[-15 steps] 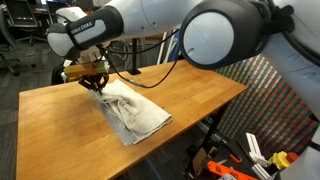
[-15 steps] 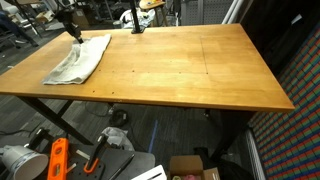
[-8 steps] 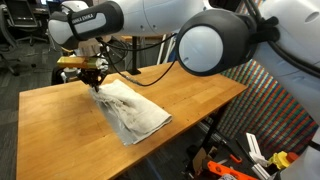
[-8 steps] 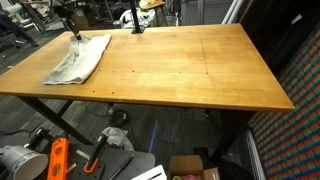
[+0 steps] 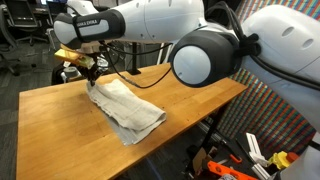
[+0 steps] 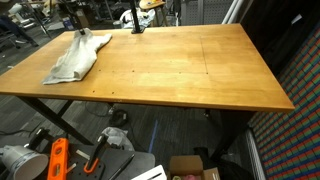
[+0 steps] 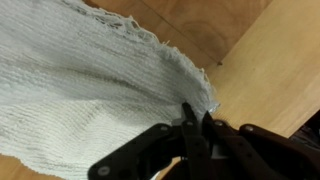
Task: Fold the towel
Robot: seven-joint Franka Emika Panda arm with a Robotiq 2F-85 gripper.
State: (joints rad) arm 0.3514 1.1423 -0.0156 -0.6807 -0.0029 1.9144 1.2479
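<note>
A pale grey towel [image 5: 124,107] lies crumpled on the wooden table [image 5: 190,95], near one end; it also shows in an exterior view [image 6: 74,60] and fills the wrist view [image 7: 80,80]. My gripper [image 5: 90,75] is shut on the towel's far corner and holds that corner a little above the table, so the cloth hangs from it. In an exterior view the gripper [image 6: 76,33] is at the towel's far end. In the wrist view the black fingers [image 7: 197,125] pinch the towel's frayed edge.
The table's long wooden top [image 6: 190,65] stretches away from the towel. Orange tools [image 6: 58,158] and boxes lie beside the table. Chairs and clutter stand behind the table. A patterned panel [image 5: 262,95] stands at one side.
The gripper has risen and shifted with the towel corner, lifting that end of the cloth off the table and stretching it.
</note>
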